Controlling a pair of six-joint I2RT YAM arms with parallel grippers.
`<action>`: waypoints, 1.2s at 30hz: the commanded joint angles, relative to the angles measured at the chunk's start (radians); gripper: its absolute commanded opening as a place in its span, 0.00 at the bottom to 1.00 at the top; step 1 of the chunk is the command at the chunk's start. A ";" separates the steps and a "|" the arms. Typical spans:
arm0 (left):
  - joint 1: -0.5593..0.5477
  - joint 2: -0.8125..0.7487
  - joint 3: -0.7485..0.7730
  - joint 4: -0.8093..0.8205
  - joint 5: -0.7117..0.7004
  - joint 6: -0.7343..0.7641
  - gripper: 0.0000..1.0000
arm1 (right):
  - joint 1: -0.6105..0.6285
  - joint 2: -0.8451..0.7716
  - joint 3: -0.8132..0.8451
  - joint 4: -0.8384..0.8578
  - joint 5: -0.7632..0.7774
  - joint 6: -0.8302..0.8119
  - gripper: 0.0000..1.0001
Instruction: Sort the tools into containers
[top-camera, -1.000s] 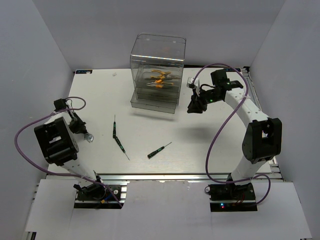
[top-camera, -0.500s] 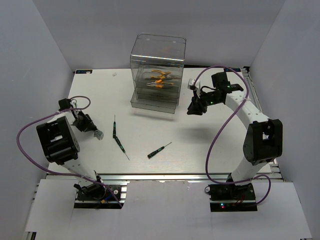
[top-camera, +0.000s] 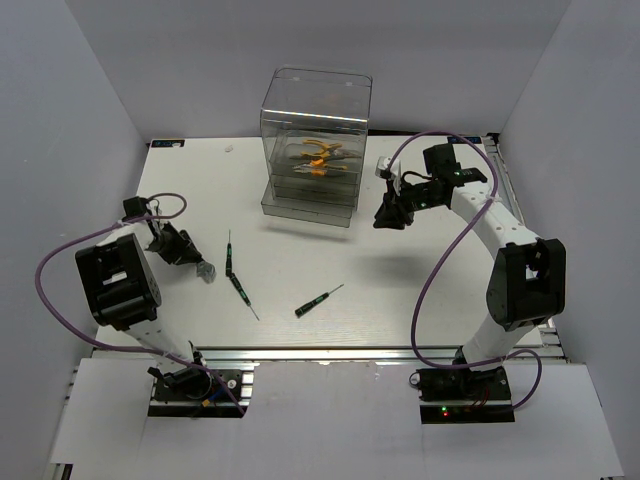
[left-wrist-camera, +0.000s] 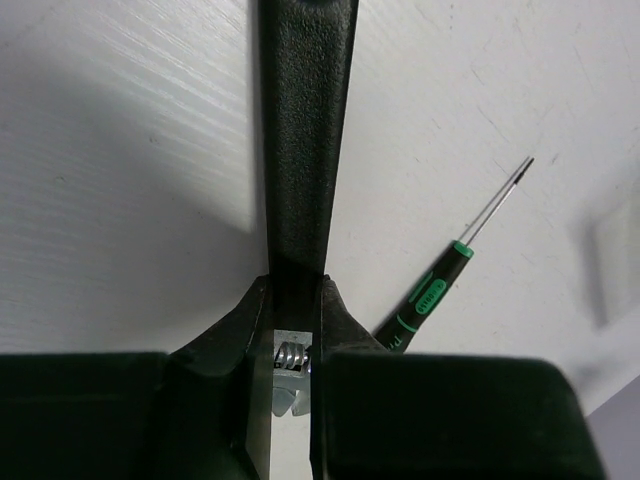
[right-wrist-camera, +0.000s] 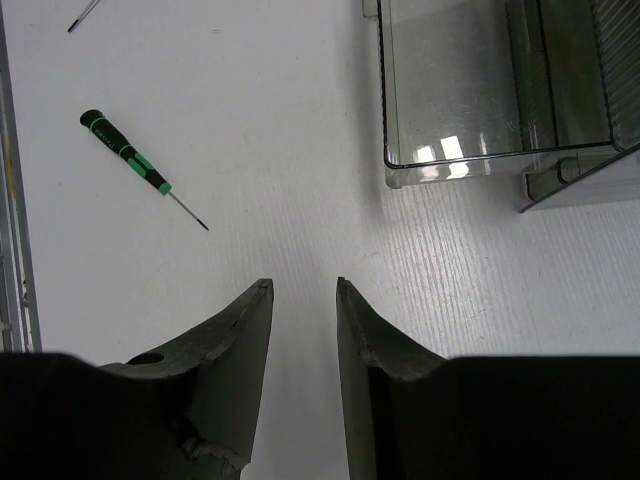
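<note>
My left gripper (top-camera: 188, 254) is shut on an adjustable wrench and holds it low over the table, left of the screwdrivers. In the left wrist view my left gripper (left-wrist-camera: 296, 285) clamps the wrench's black handle (left-wrist-camera: 300, 140), and one screwdriver (left-wrist-camera: 440, 290) lies just to its right. Three black-green screwdrivers lie on the table: one (top-camera: 228, 252), a second (top-camera: 241, 292) and a third (top-camera: 317, 301). The clear drawer box (top-camera: 315, 110) stands at the back, with orange pliers (top-camera: 320, 158) inside. My right gripper (top-camera: 388, 215) is open and empty, right of the box. In the right wrist view it (right-wrist-camera: 302, 285) hovers near an open drawer (right-wrist-camera: 440, 165).
The box's lower drawers (top-camera: 306, 210) are pulled out toward me. A screwdriver (right-wrist-camera: 130, 160) lies left of my right gripper's fingers (right-wrist-camera: 245, 330). White walls close in the table on the left, back and right. A metal rail (top-camera: 330, 352) runs along the near edge.
My left gripper has moved right and a little nearer with the wrench, toward the screwdrivers. The right arm has barely moved.
</note>
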 joint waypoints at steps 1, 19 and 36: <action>-0.007 -0.086 0.024 -0.026 0.053 -0.012 0.00 | -0.009 -0.045 -0.006 0.019 -0.031 -0.003 0.38; -0.024 -0.200 0.063 -0.025 0.209 -0.129 0.00 | -0.009 -0.043 0.003 0.014 -0.032 -0.008 0.38; -0.482 -0.321 0.075 0.299 0.200 -0.743 0.00 | -0.020 -0.059 -0.017 0.020 -0.037 -0.017 0.38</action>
